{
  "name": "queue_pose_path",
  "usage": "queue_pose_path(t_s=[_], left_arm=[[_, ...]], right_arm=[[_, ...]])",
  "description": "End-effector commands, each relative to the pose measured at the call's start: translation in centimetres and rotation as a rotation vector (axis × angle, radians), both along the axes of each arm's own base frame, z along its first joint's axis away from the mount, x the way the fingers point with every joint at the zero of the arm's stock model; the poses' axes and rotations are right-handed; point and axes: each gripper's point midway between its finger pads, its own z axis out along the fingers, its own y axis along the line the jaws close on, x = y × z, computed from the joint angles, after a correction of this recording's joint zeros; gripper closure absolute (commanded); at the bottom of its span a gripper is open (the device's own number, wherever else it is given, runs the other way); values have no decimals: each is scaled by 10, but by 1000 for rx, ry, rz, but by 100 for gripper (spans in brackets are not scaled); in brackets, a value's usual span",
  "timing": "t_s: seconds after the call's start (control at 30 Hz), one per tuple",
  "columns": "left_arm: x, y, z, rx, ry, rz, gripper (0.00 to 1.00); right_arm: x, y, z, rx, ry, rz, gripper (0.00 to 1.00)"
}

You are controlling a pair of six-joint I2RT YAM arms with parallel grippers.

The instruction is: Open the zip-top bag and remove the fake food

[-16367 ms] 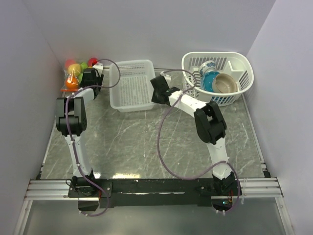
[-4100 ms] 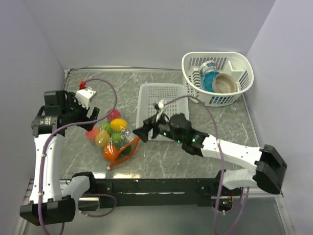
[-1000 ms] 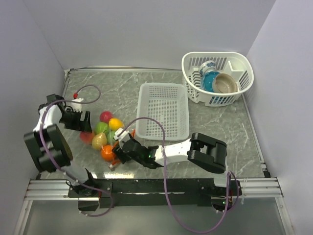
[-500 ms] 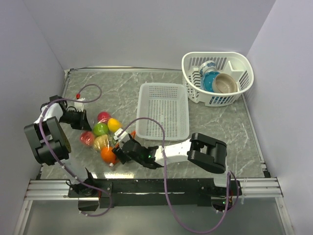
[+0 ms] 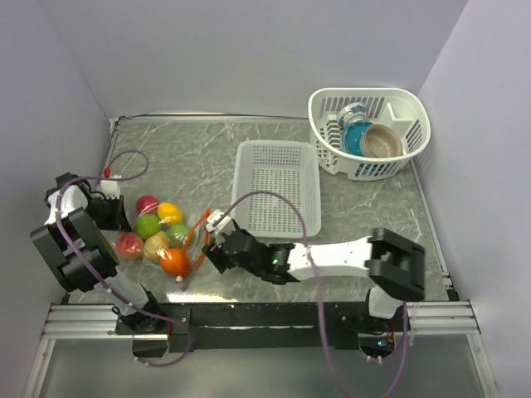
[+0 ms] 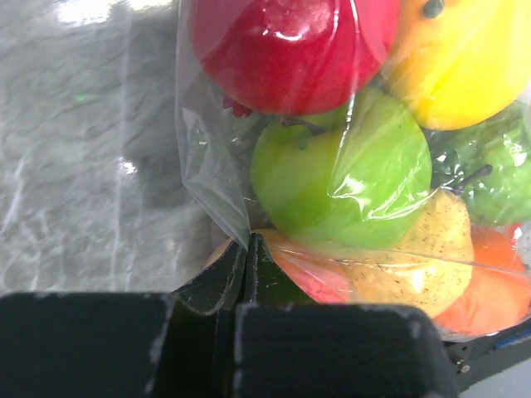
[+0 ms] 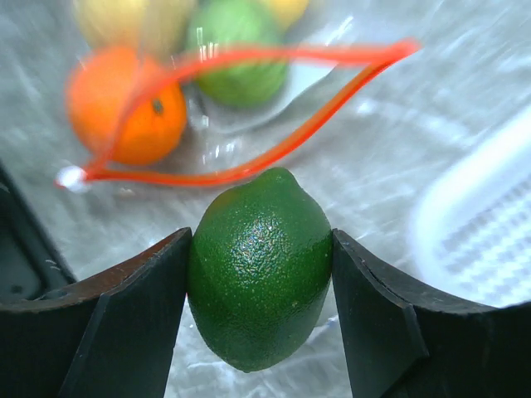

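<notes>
Green lime (image 7: 260,286) gripped between the fingers of right gripper (image 7: 261,249), just outside the open zip strip (image 7: 249,108). Closed end of zip-top bag (image 5: 162,234) pinched tight by left gripper (image 6: 246,249) near table (image 5: 357,224) front-left corner, other fake food (image 6: 340,170) inside. Lift lime clear of strip loop; white basket (image 5: 278,186) close on right.

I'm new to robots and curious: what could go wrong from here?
The lime is oval and dimpled, squeezed only at its sides by the right end effector; it might pop out and roll. The left end effector pinches just a thin fold of the zip-top bag, which might slip free.
</notes>
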Motion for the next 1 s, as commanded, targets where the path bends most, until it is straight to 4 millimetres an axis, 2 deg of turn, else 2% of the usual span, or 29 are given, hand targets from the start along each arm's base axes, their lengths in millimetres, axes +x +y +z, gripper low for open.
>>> queue_pose_path(t_s=[0.0,0.07,0.1,0.17,0.2,0.23,0.27,0.33,0.37,0.4,0.43,0.47,0.5,0.53,0.63,0.67,0.7,0.77,0.87,0.9,0.93,0.97], left_arm=[[2,13,7,79,-46,-3,99],[2,10,9,70,-55,-5,99],[2,10,10,68,-58,-3,99],[1,11,9,76,-60,2,99],[0,11,9,82,-62,3,99],[0,11,9,89,-66,2,99],[-2,13,9,103,-63,9,99],[1,17,11,122,-78,25,99],[1,18,11,129,-77,30,99],[2,18,12,134,-83,30,99],[2,18,12,134,-87,30,99],[3,18,13,135,-92,28,99],[4,18,14,137,-97,31,99],[7,19,14,136,-100,33,99],[17,18,14,123,-97,34,99],[20,18,13,121,-97,35,99],[24,15,13,117,-92,35,99],[34,15,11,122,-93,32,99],[48,3,9,121,-88,17,99],[52,-6,9,116,-85,2,99],[55,-9,8,120,-81,-3,99],[58,-12,9,128,-89,-7,99]], right_arm=[[35,-29,76,118,-117,-99,75],[55,-44,88,131,-130,-148,74],[82,-62,94,145,-129,-221,74],[111,-86,94,149,-121,-317,77],[124,-95,90,170,-91,-379,82],[147,-120,80,149,-62,-465,84],[155,-122,81,167,-32,-488,86],[167,-132,61,92,-22,-528,85],[170,-131,61,61,-40,-519,79],[171,-127,51,34,-24,-505,52],[171,-125,49,26,-18,-502,36],[172,-123,51,27,-24,-496,26],[173,-124,53,32,-29,-503,5],[174,-122,60,53,-44,-507,0],[173,-123,87,104,-98,-526,0],[168,-125,98,101,-143,-515,0],[155,-114,104,100,-177,-483,0],[143,-107,118,89,-253,-468,0],[100,-66,117,123,-249,-305,0],[78,-48,115,136,-243,-237,0],[65,-36,112,152,-238,-194,0],[54,-23,97,138,-219,-143,0]])
